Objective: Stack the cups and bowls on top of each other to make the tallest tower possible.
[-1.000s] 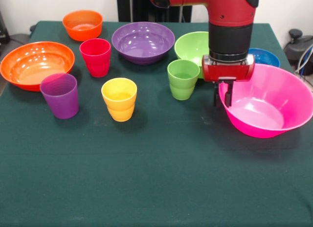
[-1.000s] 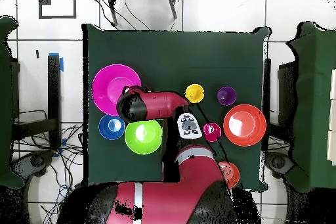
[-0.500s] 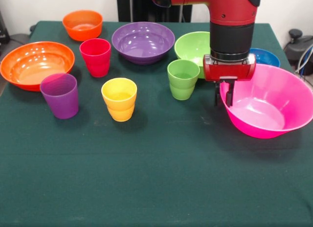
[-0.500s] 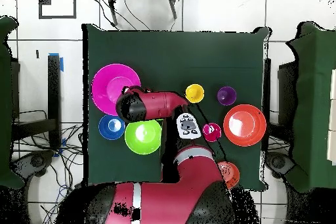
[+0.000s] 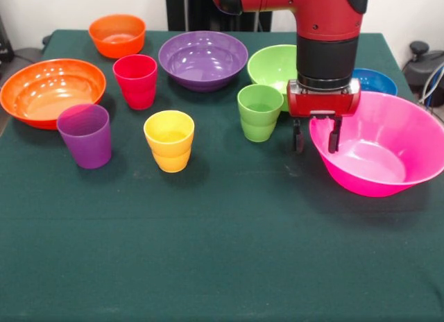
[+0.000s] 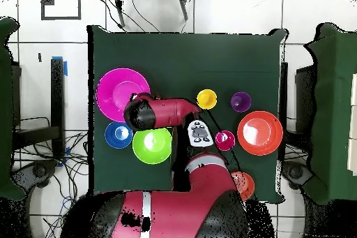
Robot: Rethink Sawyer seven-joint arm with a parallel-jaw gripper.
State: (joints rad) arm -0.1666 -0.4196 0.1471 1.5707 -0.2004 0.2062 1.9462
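The gripper (image 5: 316, 135) hangs over the near-left rim of the pink bowl (image 5: 388, 152), its two fingers spread apart, one outside the wall and one just inside. Nothing is clamped between them. The bowl sits flat on the bench (image 5: 222, 252), off to one side, with the blue bowl (image 5: 378, 79) just behind it and the lime bowl (image 5: 274, 65) beside that.

Nothing is stacked yet: the green cup (image 5: 259, 112), yellow cup (image 5: 169, 140), purple cup (image 5: 84, 134) and red cup (image 5: 135, 80) stand apart, and so do the purple bowl (image 5: 202, 58) and both orange bowls.

The step in hand looks like placing the widest bowl as the tower's base. From overhead the arm hides the rim, so whether a finger touches it is hard to say. Next, the gripper should rise clear and go for another bowl.
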